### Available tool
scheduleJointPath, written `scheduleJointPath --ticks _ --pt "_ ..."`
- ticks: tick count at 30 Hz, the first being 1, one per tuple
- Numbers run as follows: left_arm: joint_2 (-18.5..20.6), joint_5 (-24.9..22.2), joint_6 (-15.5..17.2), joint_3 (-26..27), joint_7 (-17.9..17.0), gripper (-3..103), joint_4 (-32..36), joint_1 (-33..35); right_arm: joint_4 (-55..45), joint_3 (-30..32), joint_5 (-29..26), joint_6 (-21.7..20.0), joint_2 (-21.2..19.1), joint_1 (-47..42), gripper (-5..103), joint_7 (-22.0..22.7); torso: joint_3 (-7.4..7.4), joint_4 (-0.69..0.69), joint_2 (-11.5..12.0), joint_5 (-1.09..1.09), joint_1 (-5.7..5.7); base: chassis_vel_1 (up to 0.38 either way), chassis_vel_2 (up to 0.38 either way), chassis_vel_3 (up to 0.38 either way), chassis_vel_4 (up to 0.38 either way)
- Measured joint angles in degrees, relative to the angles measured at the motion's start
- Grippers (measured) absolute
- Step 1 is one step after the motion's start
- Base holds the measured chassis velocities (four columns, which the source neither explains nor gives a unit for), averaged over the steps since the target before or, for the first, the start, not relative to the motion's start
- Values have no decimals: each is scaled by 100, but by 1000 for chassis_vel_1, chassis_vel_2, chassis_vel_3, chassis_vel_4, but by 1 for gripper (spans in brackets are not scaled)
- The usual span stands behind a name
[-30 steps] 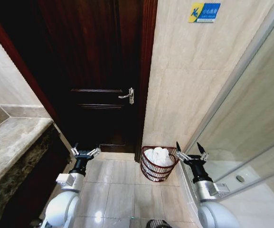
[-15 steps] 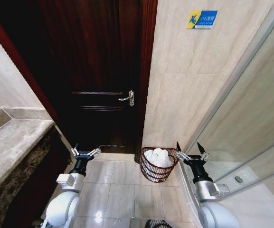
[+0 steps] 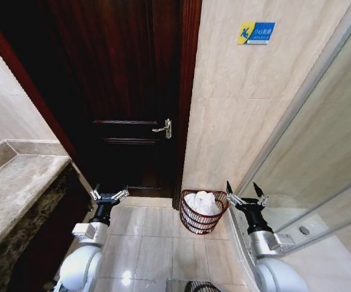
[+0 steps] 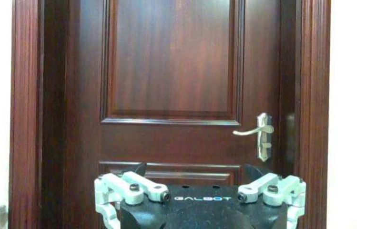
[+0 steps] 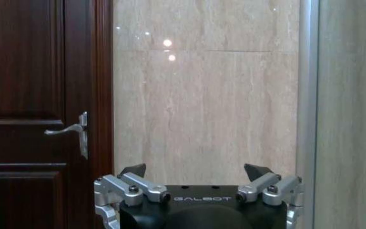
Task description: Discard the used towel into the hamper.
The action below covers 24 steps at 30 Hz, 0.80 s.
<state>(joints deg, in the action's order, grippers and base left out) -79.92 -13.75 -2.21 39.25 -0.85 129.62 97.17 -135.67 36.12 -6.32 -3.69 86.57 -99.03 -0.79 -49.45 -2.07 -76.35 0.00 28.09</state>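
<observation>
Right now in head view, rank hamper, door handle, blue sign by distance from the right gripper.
From the right gripper, open:
1. Hamper, on the floor just to its left, towel inside.
2. Door handle, up on the door.
3. Blue sign, high on the wall.

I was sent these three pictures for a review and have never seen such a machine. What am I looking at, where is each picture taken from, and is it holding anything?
It is a wheeled robot with two arms, in a tiled bathroom. The wide picture comes from a camera on its head, looking down: the left gripper and right gripper are both open and hold nothing. Between them, on the floor by the wall, stands the hamper, a reddish-brown wire basket with a white towel in it. The other two pictures come from cameras on the wrists: the left faces the dark wooden door with its handle, the right faces the beige tiled wall beside the door.
</observation>
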Motion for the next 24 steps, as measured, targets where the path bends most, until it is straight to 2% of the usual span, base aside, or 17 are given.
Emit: scheduleJointPath --ticks 7,24 --pt "14 54 20 10 -21 100 -9 -19 -21 -52 200 -157 0 9 100 119 9 0 17 0 -7 0 0 0 0" --pt "16 70 27 16 -23 100 -16 -18 -25 -55 220 -165 -1 11 100 124 33 0 59 0 -27 0 0 0 0"
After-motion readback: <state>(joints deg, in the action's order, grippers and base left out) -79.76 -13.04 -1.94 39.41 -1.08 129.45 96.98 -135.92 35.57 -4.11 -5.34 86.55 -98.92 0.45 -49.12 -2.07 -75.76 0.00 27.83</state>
